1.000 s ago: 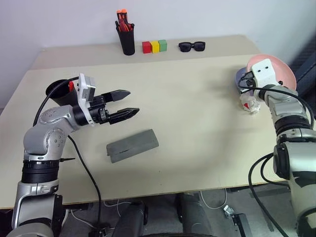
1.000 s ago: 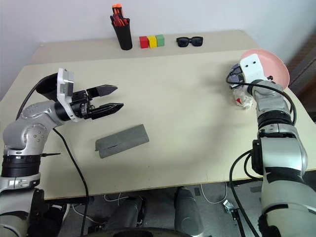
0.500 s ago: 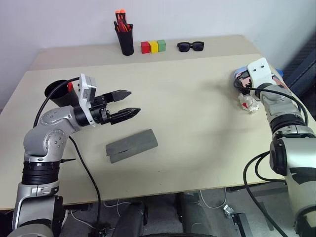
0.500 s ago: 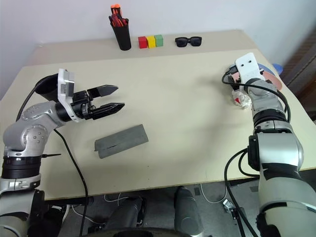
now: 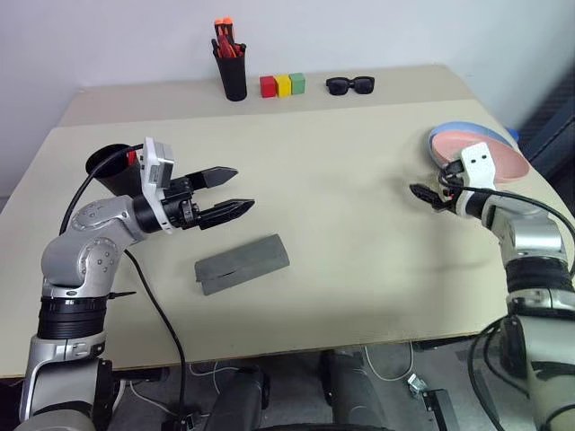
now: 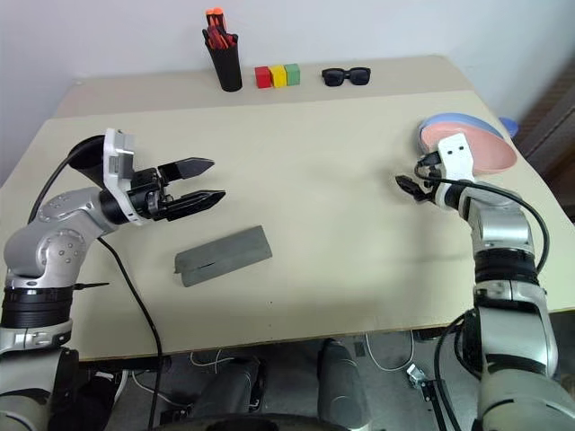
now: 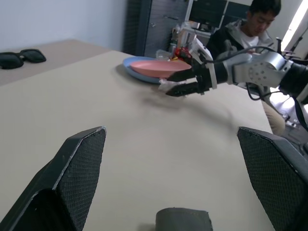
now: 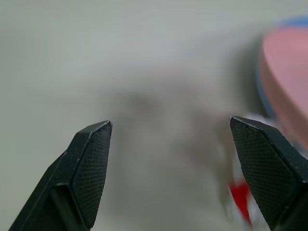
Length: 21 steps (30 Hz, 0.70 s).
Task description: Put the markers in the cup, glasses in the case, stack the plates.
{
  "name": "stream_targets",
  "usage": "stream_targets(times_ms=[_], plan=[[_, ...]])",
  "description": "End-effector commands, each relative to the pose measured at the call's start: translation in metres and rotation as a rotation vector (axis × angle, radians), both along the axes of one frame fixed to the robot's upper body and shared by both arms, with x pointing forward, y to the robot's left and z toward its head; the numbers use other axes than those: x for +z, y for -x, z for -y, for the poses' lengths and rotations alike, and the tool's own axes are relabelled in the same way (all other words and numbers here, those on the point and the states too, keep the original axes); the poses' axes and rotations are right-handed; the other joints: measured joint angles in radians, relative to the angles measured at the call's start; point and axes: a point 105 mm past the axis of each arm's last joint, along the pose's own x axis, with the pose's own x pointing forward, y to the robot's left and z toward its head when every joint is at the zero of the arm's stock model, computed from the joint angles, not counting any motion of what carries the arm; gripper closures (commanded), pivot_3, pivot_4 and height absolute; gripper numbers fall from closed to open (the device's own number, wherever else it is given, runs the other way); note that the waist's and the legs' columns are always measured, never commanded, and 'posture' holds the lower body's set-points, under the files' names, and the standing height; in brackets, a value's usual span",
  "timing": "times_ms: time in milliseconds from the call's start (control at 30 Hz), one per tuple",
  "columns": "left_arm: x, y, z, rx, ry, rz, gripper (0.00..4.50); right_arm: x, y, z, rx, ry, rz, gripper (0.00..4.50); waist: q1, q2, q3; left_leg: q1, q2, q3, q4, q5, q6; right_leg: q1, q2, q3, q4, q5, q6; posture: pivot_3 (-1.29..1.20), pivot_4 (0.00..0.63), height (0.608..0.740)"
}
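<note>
Beige table (image 5: 359, 224); blue plate (image 5: 442, 135) mostly hidden under pink plate (image 5: 485, 153)

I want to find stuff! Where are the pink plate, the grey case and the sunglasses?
pink plate (image 5: 490, 148), left eye view, bare middle.
grey case (image 5: 242, 264), left eye view, lid top.
sunglasses (image 6: 346, 76), right eye view, bridge.

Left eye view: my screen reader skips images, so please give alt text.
Pink plate sits stacked on the blue plate at the table's right edge, the open right end effector beside them. The open left end effector hovers above a closed grey case.
</note>
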Motion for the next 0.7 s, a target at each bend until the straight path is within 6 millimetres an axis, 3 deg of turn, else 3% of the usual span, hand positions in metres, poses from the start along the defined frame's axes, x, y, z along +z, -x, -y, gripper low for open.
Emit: stream_targets(times_ms=[33, 133, 500, 600, 700], plan=[[0.012, 0.002, 0.000, -0.018, 0.018, 0.039, 0.00, 0.020, 0.006, 0.014, -0.065, 0.019, 0.064, 0.56, -0.004, 0.000, 0.000, 0.000, 0.000, 0.000, 0.000, 0.000, 0.000, 0.000, 0.000, 0.000, 0.000, 0.000, 0.000, 0.00, 0.150, 0.740], [0.013, 0.001, 0.000, -0.021, 0.013, 0.045, 0.00, 0.020, 0.007, 0.020, -0.101, 0.023, 0.082, 0.56, -0.005, 0.000, 0.000, 0.001, 0.000, 0.001, 0.000, 0.000, 0.000, 0.000, 0.000, 0.000, 0.000, 0.000, 0.000, 0.00, 0.150, 0.740], [0.014, 0.000, 0.001, -0.016, 0.003, 0.051, 0.00, -0.020, -0.010, 0.042, -0.258, 0.074, 0.006, 0.56, -0.007, 0.000, 0.000, 0.001, 0.000, 0.002, 0.001, 0.000, 0.000, 0.001, 0.000, 0.001, 0.000, 0.001, -0.001, 0.00, 0.150, 0.740], [0.015, 0.001, 0.001, -0.010, 0.001, 0.050, 0.00, -0.014, -0.019, 0.038, -0.259, -0.003, 0.043, 1.40, -0.006, 0.000, 0.000, 0.001, 0.000, 0.002, 0.000, 0.000, 0.000, 0.001, 0.000, 0.001, 0.000, 0.001, -0.001, 0.00, 0.150, 0.740], [0.014, 0.002, -0.002, 0.004, -0.007, 0.053, 0.00, -0.012, -0.024, 0.035, -0.262, -0.041, 0.047, 2.87, -0.005, 0.000, 0.000, 0.001, 0.000, 0.002, 0.000, 0.000, 0.000, 0.001, 0.000, 0.001, -0.001, 0.001, -0.001, 0.00, 0.150, 0.740]])
